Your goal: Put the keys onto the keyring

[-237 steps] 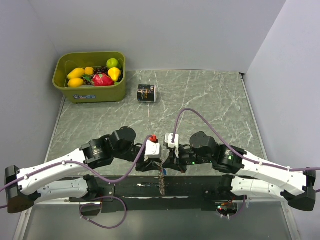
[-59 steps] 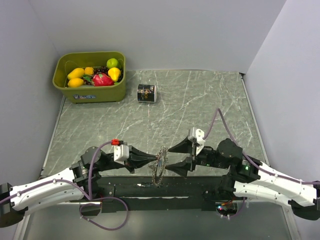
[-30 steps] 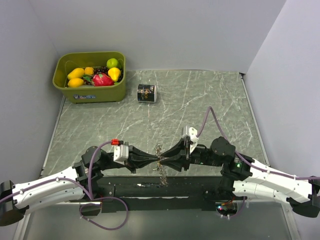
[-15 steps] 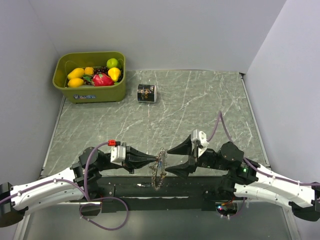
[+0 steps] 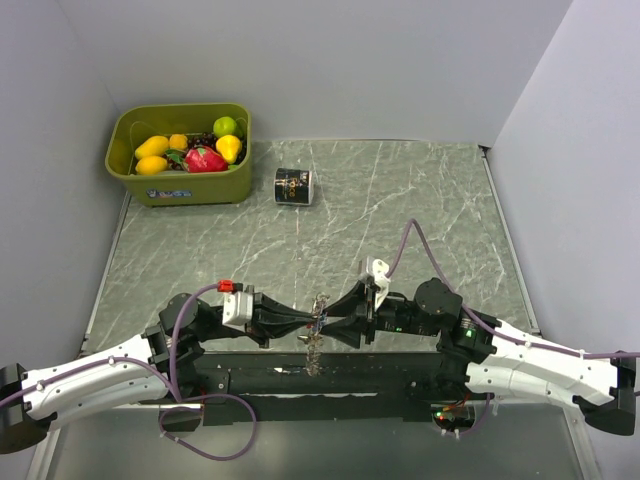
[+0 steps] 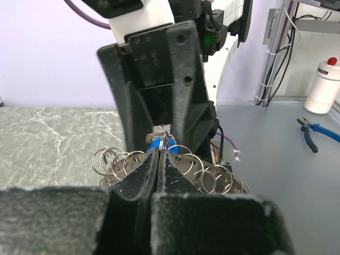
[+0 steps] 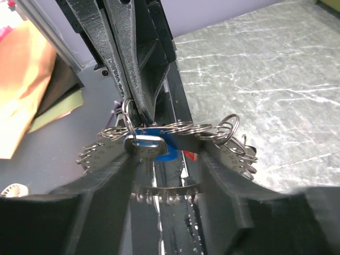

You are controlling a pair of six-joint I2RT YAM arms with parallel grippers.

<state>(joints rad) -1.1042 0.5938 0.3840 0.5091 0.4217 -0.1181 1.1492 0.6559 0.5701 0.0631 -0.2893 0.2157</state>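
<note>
No legible txt anywhere. Black can point(image 5: 293, 186), 12 o'clock of top view ctr: label too small. Green bin point(image 5: 215, 188), 10 o'clock: front sticker blurred.

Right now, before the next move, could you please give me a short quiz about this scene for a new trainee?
1. True or false: the left gripper is shut on the keyring.
2. Which colour is the key head between the fingers of the right gripper? A yellow, B blue, C green.
3. What does the green bin hold?
Key: 1 true; 2 B; 3 toy fruit.
</note>
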